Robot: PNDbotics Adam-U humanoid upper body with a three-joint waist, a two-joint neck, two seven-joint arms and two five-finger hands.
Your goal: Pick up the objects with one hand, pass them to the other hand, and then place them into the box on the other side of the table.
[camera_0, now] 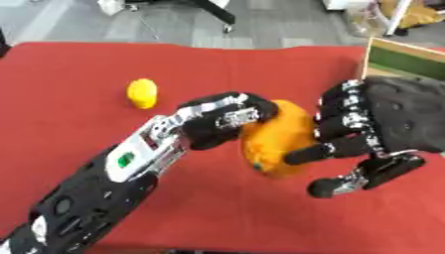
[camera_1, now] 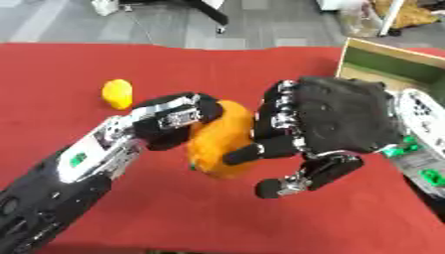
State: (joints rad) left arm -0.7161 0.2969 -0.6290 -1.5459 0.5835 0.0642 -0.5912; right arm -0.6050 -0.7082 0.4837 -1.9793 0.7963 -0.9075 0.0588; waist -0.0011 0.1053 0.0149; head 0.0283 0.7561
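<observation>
A rounded orange object (camera_0: 282, 141) is held above the red table between both hands. My left hand (camera_0: 217, 121) comes in from the lower left with its fingers curled round the object's left side. My right hand (camera_1: 334, 121) reaches in from the right, its fingers (camera_1: 271, 116) bent over the object's right side. The right thumb sticks out below the object, apart from it. A small yellow object (camera_0: 142, 93) lies on the cloth at the far left. The box (camera_1: 387, 64), cardboard with a green inside, stands at the back right.
The red cloth (camera_0: 78, 149) covers the whole table. Grey floor and black chair legs (camera_0: 213, 12) lie beyond the far edge. White and green parts of my right forearm (camera_1: 417, 144) show at the right edge.
</observation>
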